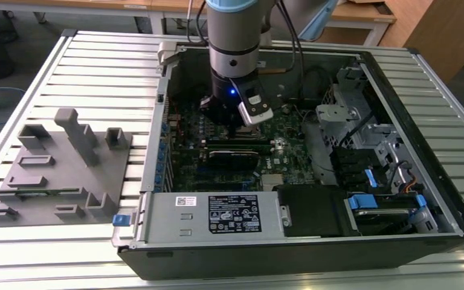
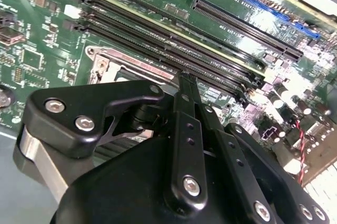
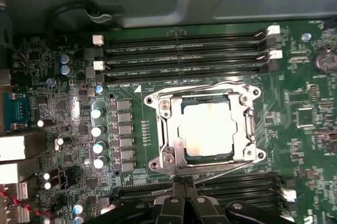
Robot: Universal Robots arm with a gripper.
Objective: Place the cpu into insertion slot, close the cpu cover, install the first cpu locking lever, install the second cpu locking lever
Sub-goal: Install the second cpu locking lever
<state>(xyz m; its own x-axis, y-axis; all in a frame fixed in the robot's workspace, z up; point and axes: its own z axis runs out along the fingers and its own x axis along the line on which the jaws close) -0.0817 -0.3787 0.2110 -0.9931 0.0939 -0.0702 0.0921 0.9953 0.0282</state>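
In the first wrist view the cpu [image 3: 205,129] lies in its socket, its pale metal top showing through the window of the cpu cover [image 3: 246,129], which lies flat over it. One thin wire lever [image 3: 195,88] runs along the socket side by the empty memory slots. Another lever [image 3: 226,167] runs along the opposite side. My gripper [image 3: 181,184] is shut with nothing seen between the fingers, its tip right at that second lever's end. In the second wrist view the shut gripper [image 2: 184,81] points down at the socket frame [image 2: 131,63], beside long black memory slots.
My arm [image 1: 234,60] reaches down into the open computer case [image 1: 425,229]. A power supply [image 1: 215,211] lies at the front and a drive cage [image 1: 353,121] on the exterior view's right. A grey fixture [image 1: 63,169] stands on the slatted table to the left.
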